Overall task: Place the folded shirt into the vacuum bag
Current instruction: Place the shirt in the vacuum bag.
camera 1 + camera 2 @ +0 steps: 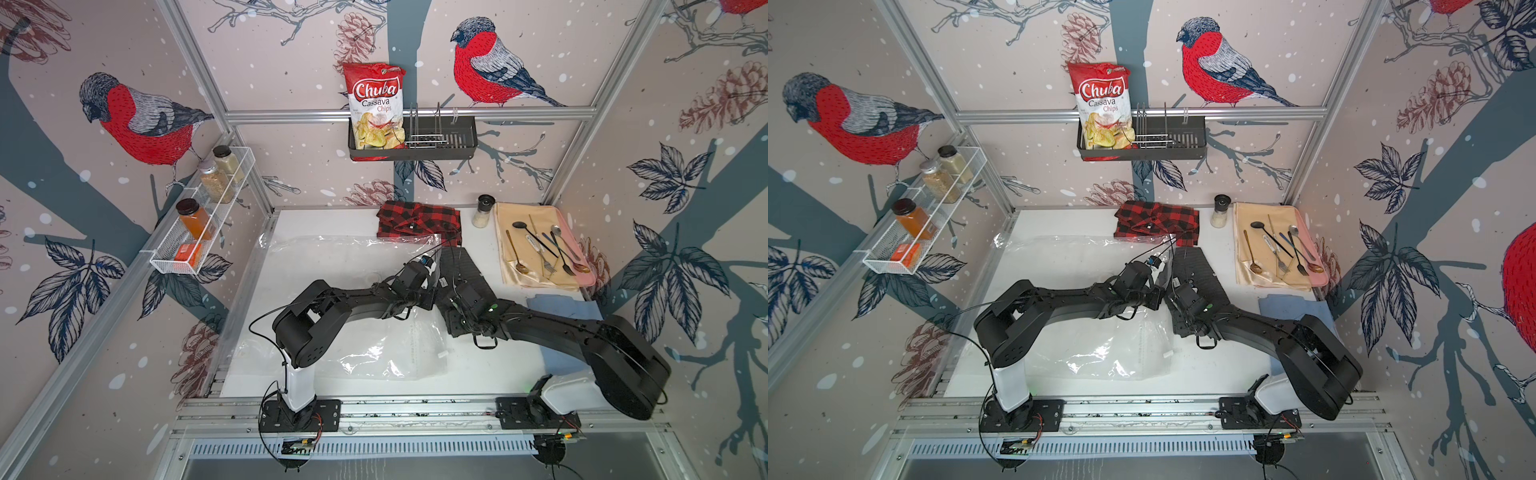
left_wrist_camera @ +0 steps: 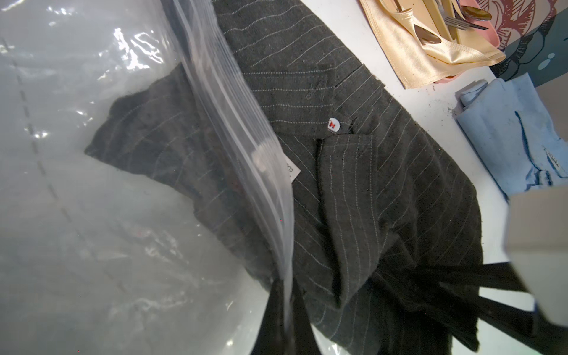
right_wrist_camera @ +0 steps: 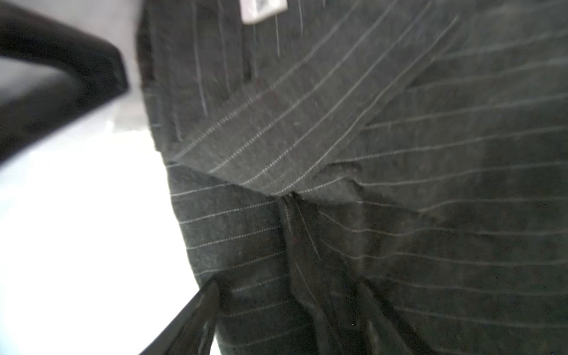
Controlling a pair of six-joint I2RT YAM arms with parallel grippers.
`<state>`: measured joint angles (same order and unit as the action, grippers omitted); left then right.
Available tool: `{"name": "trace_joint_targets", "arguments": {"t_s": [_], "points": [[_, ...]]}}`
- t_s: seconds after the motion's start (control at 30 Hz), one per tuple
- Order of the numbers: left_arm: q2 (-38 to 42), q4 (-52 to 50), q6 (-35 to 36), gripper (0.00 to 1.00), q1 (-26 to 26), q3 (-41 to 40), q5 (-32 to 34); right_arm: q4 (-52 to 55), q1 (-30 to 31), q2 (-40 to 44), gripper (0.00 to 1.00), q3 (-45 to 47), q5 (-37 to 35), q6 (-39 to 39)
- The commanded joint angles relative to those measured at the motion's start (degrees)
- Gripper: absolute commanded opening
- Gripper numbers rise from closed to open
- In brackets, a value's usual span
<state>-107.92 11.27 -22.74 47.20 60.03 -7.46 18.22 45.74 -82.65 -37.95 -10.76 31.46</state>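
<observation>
Left gripper (image 2: 284, 290) tight on vacuum bag (image 2: 92, 215) edge, shirt (image 2: 368, 190) corner inside

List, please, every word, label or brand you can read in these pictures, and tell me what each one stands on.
"Chuba Cassava Chips": on the red chip bag in the black wall basket.
White tag on the pinstriped shirt: cut off, unreadable.
Round white badge on that shirt: a red mark, no legible words.
Print on the vacuum bag: too small to read.
Labels on the spice jars: too small to read.
</observation>
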Motion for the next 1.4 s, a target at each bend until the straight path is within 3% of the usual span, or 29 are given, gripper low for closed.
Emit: {"name": "trace_joint_targets", "arguments": {"t_s": [0.0,0.07,0.23,0.33,0.43,0.7,1.13,1.3,1.37], "points": [[-0.19,-0.03,-0.58,0.0,0.36,0.38,-0.18,1.97,0.89,-2.2,0.63,-0.22,-2.24,1.5],[-0.32,0.04,-0.72,0.0,0.44,0.52,-0.12,2.87,1.26,-3.38,0.55,-0.93,-3.56,1.5],[-0.69,-0.1,-0.66,0.0,0.61,1.32,-0.71,4.77,1.94,-2.54,0.2,-1.9,-4.54,1.04],[-0.63,-0.11,-0.64,0.0,0.7,1.51,-0.67,5.78,2.06,0.12,0.07,-2.41,-4.35,0.79],[-0.61,-0.18,-0.47,0.0,0.7,1.65,-0.73,6.15,1.59,3.47,0.03,-3.01,-3.56,0.45],[0.23,-0.43,-0.54,0.0,0.79,1.35,-0.5,2.62,-0.9,6.83,0.01,-4.35,6.16,-2.26],[1.95,-0.54,-1.14,0.0,0.88,1.09,-0.84,-4.99,-0.81,-0.08,0.02,-3.34,16.93,-1.51],[3.57,-0.25,-2.03,0.0,0.88,1.02,-1.76,-7.39,-0.83,-1.03,0.18,-1.86,18.96,-0.62],[3.72,-0.19,-2.2,0.0,0.88,0.98,-1.67,-7.67,-1.14,0.25,0.31,-1.47,19.44,-0.43]]}}
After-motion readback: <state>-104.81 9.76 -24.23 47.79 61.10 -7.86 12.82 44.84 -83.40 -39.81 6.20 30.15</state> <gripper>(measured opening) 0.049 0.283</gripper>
